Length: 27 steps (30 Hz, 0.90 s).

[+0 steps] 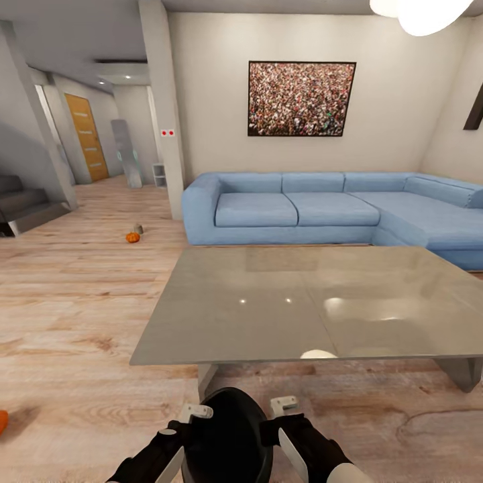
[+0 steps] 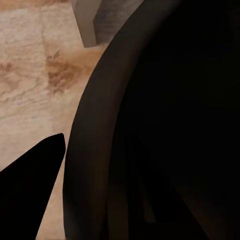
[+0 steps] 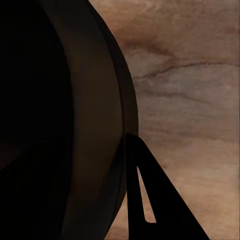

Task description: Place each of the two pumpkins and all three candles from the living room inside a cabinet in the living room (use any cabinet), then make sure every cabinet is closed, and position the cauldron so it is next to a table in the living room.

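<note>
Far left, at the floor's (image 1: 80,295) left margin: sliver of orange pumpkin (image 1: 3,421), cut by the frame edge. Farther back on the wood floor, near the hallway mouth: second pumpkin (image 1: 133,237), upright, with a grey-beige candle (image 1: 138,228) just beside it, touching or nearly so, cannot tell. Both well apart from the sofa (image 1: 295,208).

Centre: grey glossy table (image 1: 315,302), bare top with lamp reflections; near edge just ahead of the arms. Blue corner sofa behind it, against the wall, framed picture (image 1: 301,98) above.

Bottom centre: black cauldron (image 1: 231,436), held low between both arms, just short of the table's near edge, above or on the floor, cannot tell which. Left pincer (image 1: 191,412) at the cauldron's left side, black fingers against the rim. In the left wrist view, cauldron wall (image 2: 165,130) close against the camera, one dark finger (image 2: 35,170) outside it over floor, table leg (image 2: 92,22) beyond. Right pincer (image 1: 285,408) at the cauldron's right side. In the right wrist view, cauldron wall (image 3: 65,115) and one dark finger (image 3: 150,200) touching its outer surface. Jaw gap of either pincer hidden by the cauldron; cannot tell whether clamped on the rim or merely pressed against it.
</note>
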Tool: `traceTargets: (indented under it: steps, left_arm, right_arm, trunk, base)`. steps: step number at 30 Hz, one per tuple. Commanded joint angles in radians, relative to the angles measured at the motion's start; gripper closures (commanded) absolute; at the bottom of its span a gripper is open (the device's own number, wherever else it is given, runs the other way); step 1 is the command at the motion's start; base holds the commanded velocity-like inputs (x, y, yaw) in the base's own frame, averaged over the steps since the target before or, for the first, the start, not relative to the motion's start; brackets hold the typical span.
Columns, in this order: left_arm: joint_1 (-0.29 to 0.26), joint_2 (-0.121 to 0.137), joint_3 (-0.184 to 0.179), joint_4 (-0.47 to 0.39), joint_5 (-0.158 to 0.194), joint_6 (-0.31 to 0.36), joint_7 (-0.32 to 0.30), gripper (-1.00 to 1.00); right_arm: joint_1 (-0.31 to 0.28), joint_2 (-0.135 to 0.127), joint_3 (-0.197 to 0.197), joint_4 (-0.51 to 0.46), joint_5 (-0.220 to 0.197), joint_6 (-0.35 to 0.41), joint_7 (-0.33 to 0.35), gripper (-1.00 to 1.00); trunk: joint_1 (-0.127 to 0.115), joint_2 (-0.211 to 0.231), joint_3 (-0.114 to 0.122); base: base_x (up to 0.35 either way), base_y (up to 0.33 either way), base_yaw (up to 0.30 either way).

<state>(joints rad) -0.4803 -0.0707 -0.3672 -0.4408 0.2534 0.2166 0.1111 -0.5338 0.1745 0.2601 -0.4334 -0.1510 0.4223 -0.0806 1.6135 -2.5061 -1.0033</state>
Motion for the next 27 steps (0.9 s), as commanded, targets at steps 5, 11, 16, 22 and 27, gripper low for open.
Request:
traceTargets:
  steps: [5, 11, 16, 22, 27]
  left_arm:
    - [0.000, 0.002, -0.034, -0.001, -0.031, 0.003, 0.013, 1.00]
    - [0.000, 0.002, -0.035, -0.001, -0.031, 0.003, 0.013, 1.00]
    - [0.000, 0.002, -0.035, -0.001, -0.031, 0.003, 0.013, 1.00]
    - [0.000, 0.002, -0.035, -0.001, -0.030, 0.003, 0.013, 1.00]
    - [0.000, 0.002, -0.035, -0.001, -0.030, 0.003, 0.013, 1.00]
  right_arm:
    - [-0.002, 0.000, 0.013, -0.015, -0.025, 0.003, -0.007, 1.00]
    - [-0.002, 0.000, 0.013, -0.015, -0.025, 0.003, -0.007, 1.00]
    - [-0.002, 0.000, 0.013, -0.015, -0.025, 0.003, -0.007, 1.00]
    - [-0.002, 0.000, 0.013, -0.015, -0.025, 0.003, -0.007, 1.00]
    - [-0.002, 0.000, 0.013, -0.015, -0.025, 0.003, -0.007, 1.00]
  trunk:
    - [0.002, -0.002, -0.020]
    - [0.003, -0.002, -0.028]
    - [0.003, -0.002, -0.028]
    - [0.003, -0.002, -0.028]
    - [0.003, -0.002, -0.028]
  base:
    - [0.000, 0.000, 0.000]
    - [0.000, 0.000, 0.000]
    - [0.000, 0.000, 0.000]
    - [0.065, 0.000, 0.000]
    - [0.092, 0.000, 0.000]
